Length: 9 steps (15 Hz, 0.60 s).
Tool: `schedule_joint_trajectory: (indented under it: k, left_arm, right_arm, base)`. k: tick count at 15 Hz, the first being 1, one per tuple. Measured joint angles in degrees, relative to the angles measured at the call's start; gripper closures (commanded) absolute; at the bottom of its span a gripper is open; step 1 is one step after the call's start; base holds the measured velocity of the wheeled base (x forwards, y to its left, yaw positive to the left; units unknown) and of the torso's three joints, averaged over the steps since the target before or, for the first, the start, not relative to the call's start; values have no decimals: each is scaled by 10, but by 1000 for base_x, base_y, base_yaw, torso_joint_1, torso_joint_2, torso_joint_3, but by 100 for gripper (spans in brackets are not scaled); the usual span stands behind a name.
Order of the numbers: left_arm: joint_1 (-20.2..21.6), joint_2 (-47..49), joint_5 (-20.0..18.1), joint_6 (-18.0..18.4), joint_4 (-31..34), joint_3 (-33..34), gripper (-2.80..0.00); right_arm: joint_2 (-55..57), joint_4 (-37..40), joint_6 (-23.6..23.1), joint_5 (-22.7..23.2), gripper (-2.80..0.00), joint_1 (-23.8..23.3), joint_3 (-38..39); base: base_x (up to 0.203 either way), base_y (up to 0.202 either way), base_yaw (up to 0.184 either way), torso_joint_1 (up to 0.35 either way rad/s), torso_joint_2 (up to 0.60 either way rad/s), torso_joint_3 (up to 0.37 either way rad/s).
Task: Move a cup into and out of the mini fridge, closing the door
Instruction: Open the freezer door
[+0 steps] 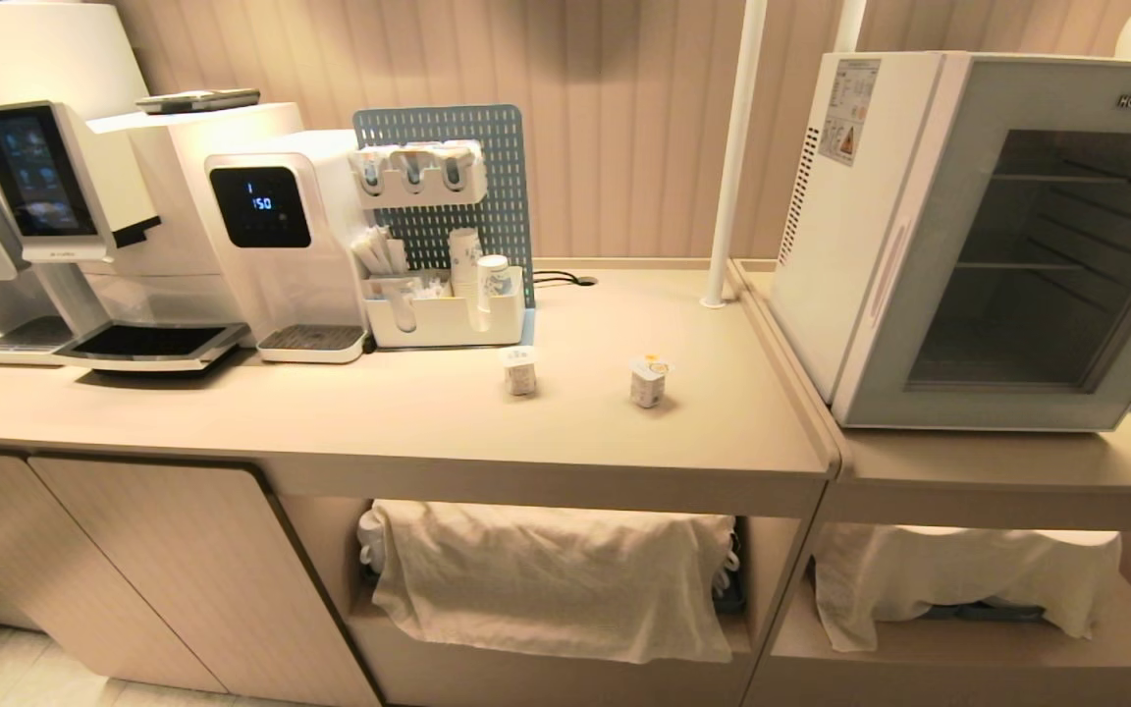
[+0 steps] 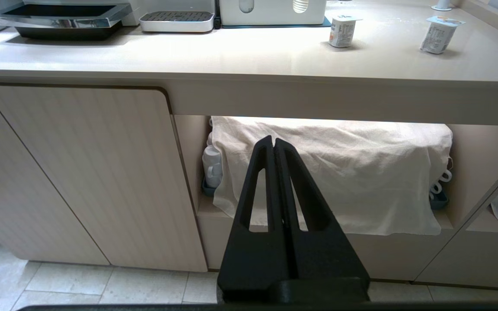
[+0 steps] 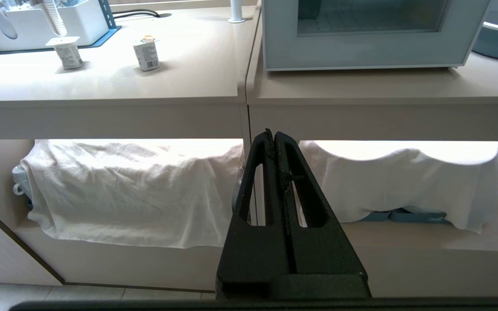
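Nothing has been taken up yet; both arms are parked low in front of the cabinet, below the tabletop (image 1: 428, 412) edge, and neither shows in the head view. The left gripper (image 2: 273, 142) is seen pressed together and empty, pointed at the cloth-covered shelf (image 2: 331, 172) under the tabletop; the right gripper (image 3: 273, 134) is likewise pressed together and holds nothing, aimed at the seam between the two cabinet units.

Two small sealed cups stand upright on the tabletop, apart from each other: the left cup (image 1: 519, 371) just in front of the white organiser tray (image 1: 443, 324), the right cup (image 1: 648, 381) nearer the mini fridge (image 1: 870, 226); the right one is judged the handier candidate, since it lies closer to the fridge. The mini fridge sits on the adjoining tabletop section to the right, turned at an angle; its door (image 1: 1017, 245) appears shut against the body, the wire shelves inside seen through the dark glass, and no cup can be made out within.

The task is judged to be at its very start; the door would have to be opened before a cup could be placed inside, so a free gripper would be needed at the door's edge and another for the cup. The coffee machines (image 1: 134, 226) at the left are not involved.
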Motion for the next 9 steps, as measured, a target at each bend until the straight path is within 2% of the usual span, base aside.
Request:
schedule_joint_trajectory:
  k: [9]
  left_arm:
    - [0,0,0,0,0,0,0]
  right_arm:
    - [0,0,-1,0,0,0,0]
  base:
    - [0,0,0,0,0,0]
